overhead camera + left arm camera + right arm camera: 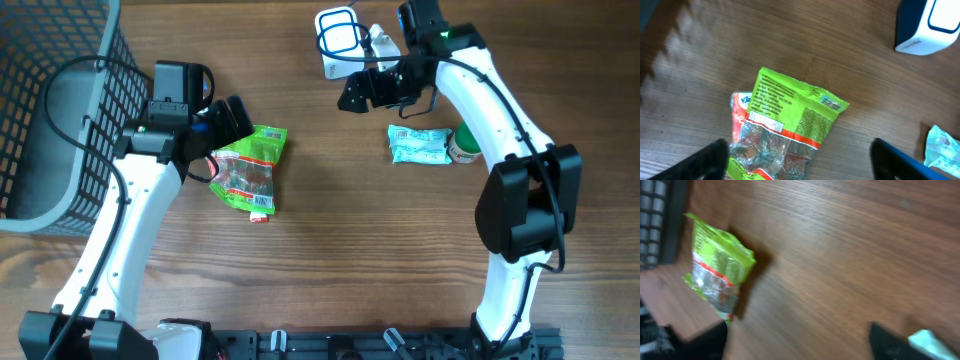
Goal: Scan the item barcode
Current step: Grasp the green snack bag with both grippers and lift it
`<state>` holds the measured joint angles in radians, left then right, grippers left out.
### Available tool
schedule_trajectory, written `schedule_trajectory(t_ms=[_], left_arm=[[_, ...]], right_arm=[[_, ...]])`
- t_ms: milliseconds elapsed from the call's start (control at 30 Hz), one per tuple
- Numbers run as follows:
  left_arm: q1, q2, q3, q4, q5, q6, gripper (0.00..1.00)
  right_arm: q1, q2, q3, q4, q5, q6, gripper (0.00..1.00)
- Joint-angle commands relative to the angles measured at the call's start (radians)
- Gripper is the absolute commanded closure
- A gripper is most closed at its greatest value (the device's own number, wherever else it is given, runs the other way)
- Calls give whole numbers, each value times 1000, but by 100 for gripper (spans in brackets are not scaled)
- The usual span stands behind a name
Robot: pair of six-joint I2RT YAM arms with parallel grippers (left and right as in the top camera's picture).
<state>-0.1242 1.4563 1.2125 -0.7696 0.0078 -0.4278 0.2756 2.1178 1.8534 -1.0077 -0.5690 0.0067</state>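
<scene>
1. The brown wood-grain table [330, 250] filled the view; no walls or room beyond it showed.
2. A dark slotted plastic basket [40, 120] sat at the table's left edge.
3. The left gripper [232, 122] hung with fingers spread wide, holding nothing, well above the upper end of the bag below.
4. The right gripper [362, 90] was also spread and empty, beside the scanner.
5. A green crinkled plastic snack bag [250, 170] lay flat on the table, left of centre.
6. A white box-shaped barcode scanner [340, 45] stood at the far edge.
7. A pale teal plastic packet [418, 145] lay right of centre, touching a small round green-and-white tub [463, 147].
</scene>
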Motion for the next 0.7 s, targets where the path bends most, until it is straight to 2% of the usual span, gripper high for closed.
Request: schedule_trajectory(t_ms=[0, 67, 200, 300, 367, 500, 600, 667], left_arm=[[5, 29, -2, -10, -116, -34, 96], [5, 84, -2, -18, -117, -54, 96], [5, 201, -2, -66, -158, -56, 96], [5, 294, -2, -63, -187, -64, 91], [4, 340, -2, -58, -78, -61, 91], [-40, 360, -2, -53, 172, -21, 95], [-111, 360, -2, -17, 218, -22, 96], [-182, 360, -2, 17, 234, -26, 96]], right_arm=[[76, 7, -24, 30, -60, 146, 56], [137, 8, -65, 100, -58, 208, 44], [230, 19, -163, 232, -50, 329, 43], [291, 26, -247, 339, -49, 338, 42], [307, 26, -292, 372, 14, 403, 41], [276, 25, -306, 346, 45, 359, 40], [205, 25, -306, 281, 45, 303, 39], [144, 25, -306, 220, 40, 206, 38]])
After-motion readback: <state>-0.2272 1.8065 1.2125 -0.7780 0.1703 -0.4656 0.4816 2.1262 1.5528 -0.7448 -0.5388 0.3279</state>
